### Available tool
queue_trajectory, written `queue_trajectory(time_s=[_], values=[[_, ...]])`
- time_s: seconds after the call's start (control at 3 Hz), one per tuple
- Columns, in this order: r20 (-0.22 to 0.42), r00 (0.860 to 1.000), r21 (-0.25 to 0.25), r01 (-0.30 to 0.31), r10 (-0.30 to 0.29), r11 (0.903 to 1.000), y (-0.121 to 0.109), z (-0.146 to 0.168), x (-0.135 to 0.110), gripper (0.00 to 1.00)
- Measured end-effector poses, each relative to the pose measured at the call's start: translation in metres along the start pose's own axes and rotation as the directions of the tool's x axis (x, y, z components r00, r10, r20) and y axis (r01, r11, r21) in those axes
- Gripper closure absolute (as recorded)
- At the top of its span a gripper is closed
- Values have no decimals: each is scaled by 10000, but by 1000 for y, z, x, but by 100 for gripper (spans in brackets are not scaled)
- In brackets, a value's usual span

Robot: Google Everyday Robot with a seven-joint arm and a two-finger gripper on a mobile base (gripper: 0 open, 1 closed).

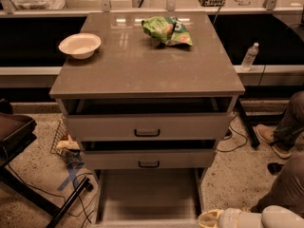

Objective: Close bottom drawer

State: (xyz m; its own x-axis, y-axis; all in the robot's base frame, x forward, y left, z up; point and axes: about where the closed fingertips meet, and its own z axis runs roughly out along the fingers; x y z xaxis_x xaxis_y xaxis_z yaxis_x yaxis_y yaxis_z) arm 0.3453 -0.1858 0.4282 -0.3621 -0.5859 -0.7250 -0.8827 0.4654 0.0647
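Observation:
The grey cabinet (147, 75) has three drawers. The bottom drawer (148, 196) is pulled far out; I see its shallow grey tray interior, and its front and handle are cut off by the lower edge of the view. The top drawer (147, 126) and middle drawer (148, 159) each stand slightly out, with black bar handles. My gripper (209, 219) shows at the bottom edge, just right of the open bottom drawer's front right corner; only its pale tip and white wrist are in view.
A white bowl (80, 45) and a green chip bag (167, 31) lie on the cabinet top. A water bottle (249, 56) stands at the right. A person's legs and shoes (280, 141) are at the right. A dark chair (14, 132) and cables are at the left.

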Motion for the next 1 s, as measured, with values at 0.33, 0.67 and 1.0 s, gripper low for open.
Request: queue_trajectory(time_s=[0.33,0.67,1.0], values=[[-11,10000,-60,-75,75,10000,0,8,5,100],[-209,9998,-40,4,-5,10000,6,29,31,100],[-524,9984,150,205,-197,9997,15,60,81,100]])
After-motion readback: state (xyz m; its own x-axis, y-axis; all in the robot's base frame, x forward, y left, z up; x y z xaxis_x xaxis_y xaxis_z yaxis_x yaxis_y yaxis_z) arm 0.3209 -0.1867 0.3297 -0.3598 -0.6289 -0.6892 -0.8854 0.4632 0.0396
